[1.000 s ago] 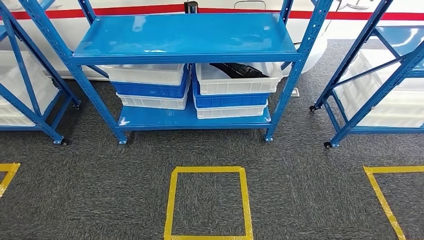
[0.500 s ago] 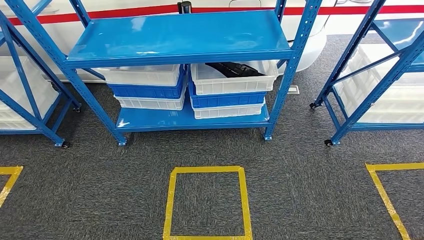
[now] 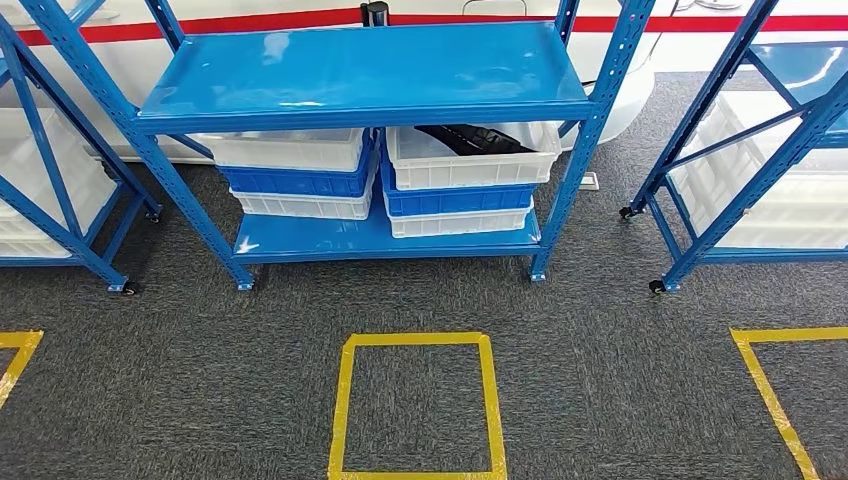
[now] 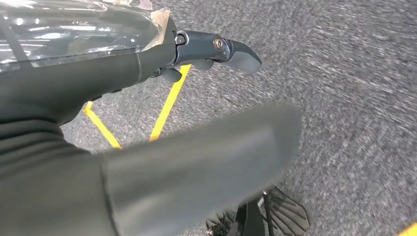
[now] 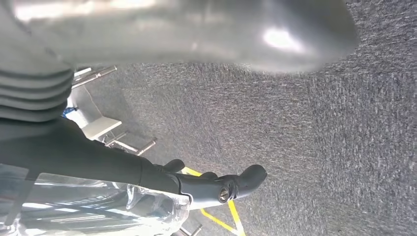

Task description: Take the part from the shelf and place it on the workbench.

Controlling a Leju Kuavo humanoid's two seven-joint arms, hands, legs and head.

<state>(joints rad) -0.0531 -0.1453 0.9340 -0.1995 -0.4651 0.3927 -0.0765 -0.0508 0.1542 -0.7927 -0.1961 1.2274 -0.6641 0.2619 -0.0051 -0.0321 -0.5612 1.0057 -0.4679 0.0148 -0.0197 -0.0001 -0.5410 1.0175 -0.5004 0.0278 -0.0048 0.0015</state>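
Since half a second ago the whole head view has hardly changed; a second ago the rack sat in almost the same place in frame. Largest in view is the blue shelf (image 3: 365, 75), filling the upper centre, with grey carpet below it. On its lower level stand two stacks of white and blue bins; the top right bin (image 3: 470, 160) holds the dark part (image 3: 472, 138), just right of centre near the top. Lower centre lies a yellow tape square (image 3: 417, 405) on the floor. Both arms hang: the left hand (image 4: 147, 147) and the right hand (image 5: 162, 147) each hold nothing, fingers loosely apart over the carpet. The step in hand looks like the approach to the rack. Next, the robot probably needs to close in and reach under the upper shelf into that bin.
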